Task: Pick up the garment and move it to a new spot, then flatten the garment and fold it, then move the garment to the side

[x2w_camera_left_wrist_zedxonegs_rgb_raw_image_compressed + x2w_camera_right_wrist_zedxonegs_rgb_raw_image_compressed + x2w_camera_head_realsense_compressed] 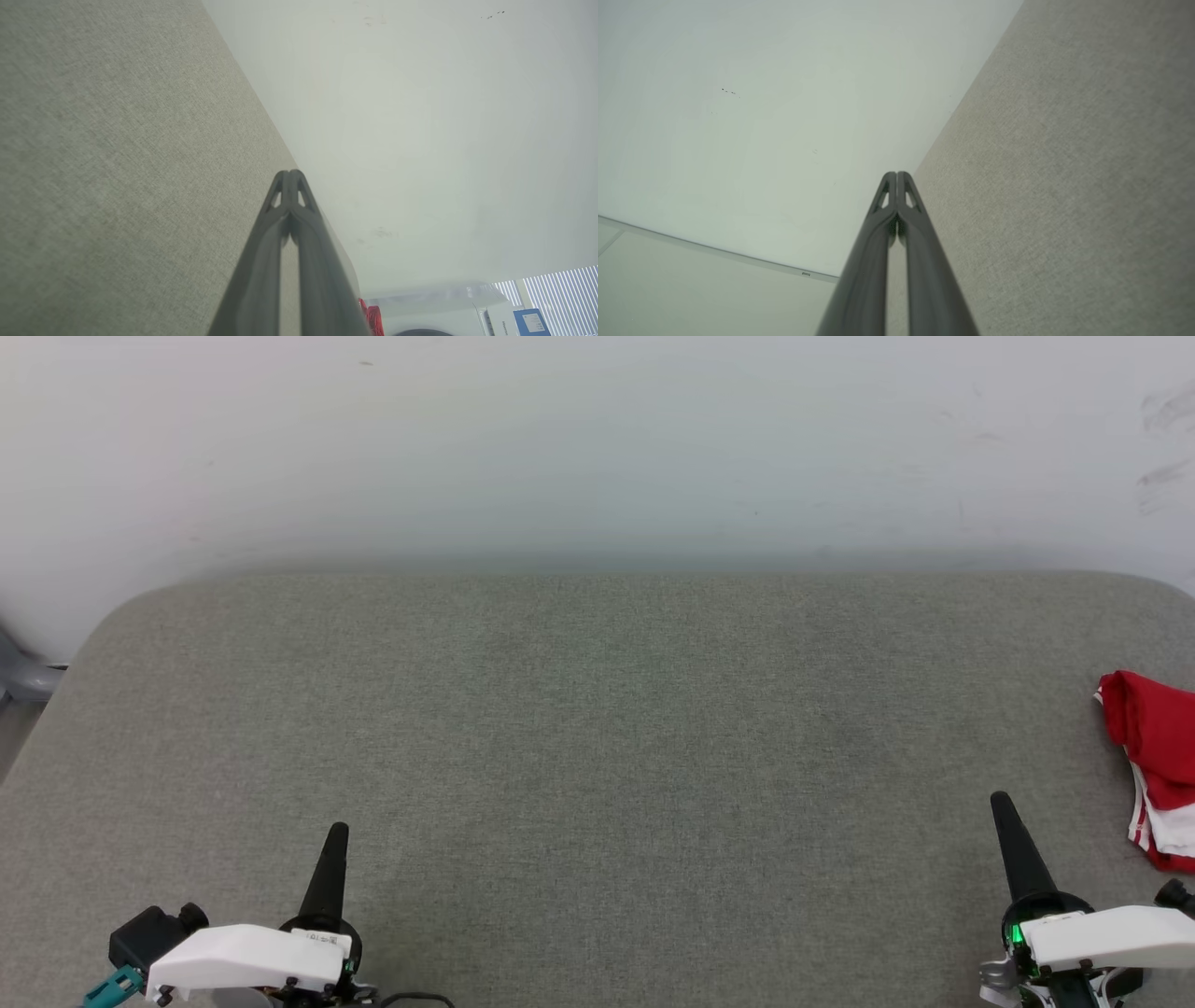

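The garment [1156, 756], red with white striped trim, lies folded at the right edge of the grey table [597, 728], partly cut off by the head view's border. A sliver of its red cloth [373, 319] also peeks out beside the fingers in the left wrist view. My right gripper [1002, 800] rests at the lower right, a short way left of and nearer than the garment, shut and holding nothing. My left gripper [338, 829] rests at the lower left, far from the garment, shut and holding nothing. Both wrist views show the fingertips pressed together [289, 173] [896, 174].
A pale wall [597, 448] rises directly behind the table's far edge. A grey object [23, 677] sits off the table's left corner. A white appliance [448, 312] and window blinds [556, 289] appear beyond the table in the left wrist view.
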`<state>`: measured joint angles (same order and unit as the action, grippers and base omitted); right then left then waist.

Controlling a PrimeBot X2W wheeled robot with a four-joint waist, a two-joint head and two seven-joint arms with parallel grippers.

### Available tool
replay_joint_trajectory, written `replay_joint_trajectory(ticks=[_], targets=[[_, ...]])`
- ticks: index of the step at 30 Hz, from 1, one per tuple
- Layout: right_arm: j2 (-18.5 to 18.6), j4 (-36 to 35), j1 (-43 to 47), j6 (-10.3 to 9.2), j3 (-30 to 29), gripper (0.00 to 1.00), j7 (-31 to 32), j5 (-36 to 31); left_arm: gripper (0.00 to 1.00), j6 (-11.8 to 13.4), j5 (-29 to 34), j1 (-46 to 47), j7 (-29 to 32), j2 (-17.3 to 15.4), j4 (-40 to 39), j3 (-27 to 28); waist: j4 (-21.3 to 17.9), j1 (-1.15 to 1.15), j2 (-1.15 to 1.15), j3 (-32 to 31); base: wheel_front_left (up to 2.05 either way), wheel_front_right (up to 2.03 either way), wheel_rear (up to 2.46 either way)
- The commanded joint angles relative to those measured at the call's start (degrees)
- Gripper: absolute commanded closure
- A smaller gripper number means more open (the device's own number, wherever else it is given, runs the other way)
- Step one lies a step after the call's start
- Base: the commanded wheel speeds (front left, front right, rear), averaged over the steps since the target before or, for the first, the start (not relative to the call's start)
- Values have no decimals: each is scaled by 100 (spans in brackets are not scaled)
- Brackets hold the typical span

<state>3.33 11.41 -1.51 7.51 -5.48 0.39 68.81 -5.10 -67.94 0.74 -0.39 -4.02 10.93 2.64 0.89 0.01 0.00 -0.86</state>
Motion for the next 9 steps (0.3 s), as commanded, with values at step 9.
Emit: replay_joint_trajectory(ticks=[9], targets=[[-22,40,-219,-2,-35,100,148,560,100,-88,-591,231,150,7,45,90,-16,0,0,19,0,0,0]])
